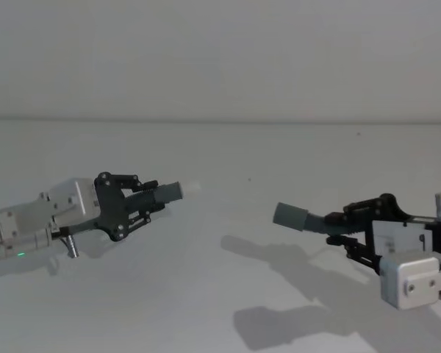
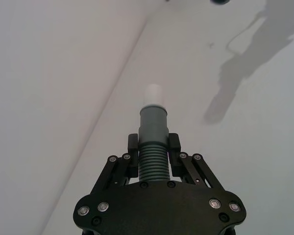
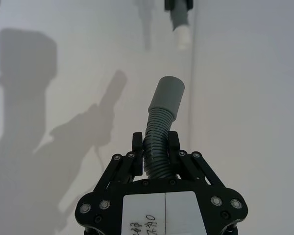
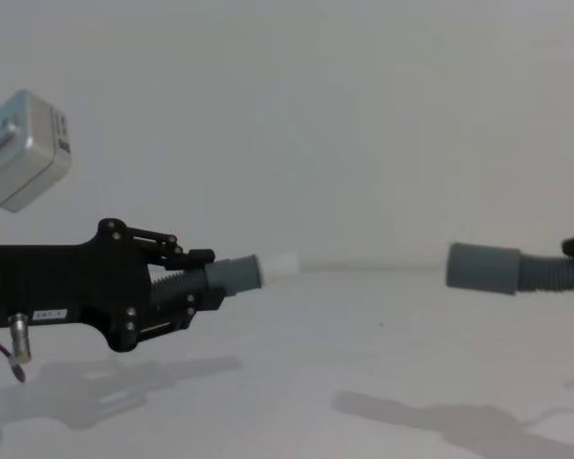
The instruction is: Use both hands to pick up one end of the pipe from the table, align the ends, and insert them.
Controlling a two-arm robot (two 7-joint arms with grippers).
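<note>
My left gripper (image 1: 148, 200) is shut on the ribbed body of one pipe piece (image 2: 153, 164) and holds it above the table (image 1: 220, 294). Its grey cuff (image 1: 169, 193) ends in a narrower white tip (image 4: 280, 266) that points right. My right gripper (image 1: 343, 224) is shut on the other ribbed pipe piece (image 3: 157, 134). That piece's plain wide grey sleeve (image 1: 290, 215) points left toward the white tip. A gap separates the two ends, and the sleeve (image 4: 483, 268) sits roughly level with the tip in the chest view.
Both arms throw shadows (image 1: 294, 265) on the white table. A pale wall (image 1: 220, 59) rises behind the table's far edge. A small dark speck (image 1: 250, 179) marks the surface between the grippers.
</note>
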